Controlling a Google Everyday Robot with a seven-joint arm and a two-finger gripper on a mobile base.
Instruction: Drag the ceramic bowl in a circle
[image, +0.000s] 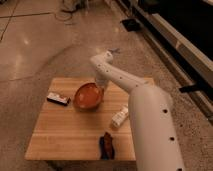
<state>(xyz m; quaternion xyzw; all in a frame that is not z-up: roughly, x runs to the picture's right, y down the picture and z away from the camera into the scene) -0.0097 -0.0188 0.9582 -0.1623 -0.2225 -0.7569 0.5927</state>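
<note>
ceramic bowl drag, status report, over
Gripper down at ceramic bowl's right rim. Bowl upright on table. White bottle near its right; dark packet left.
</note>
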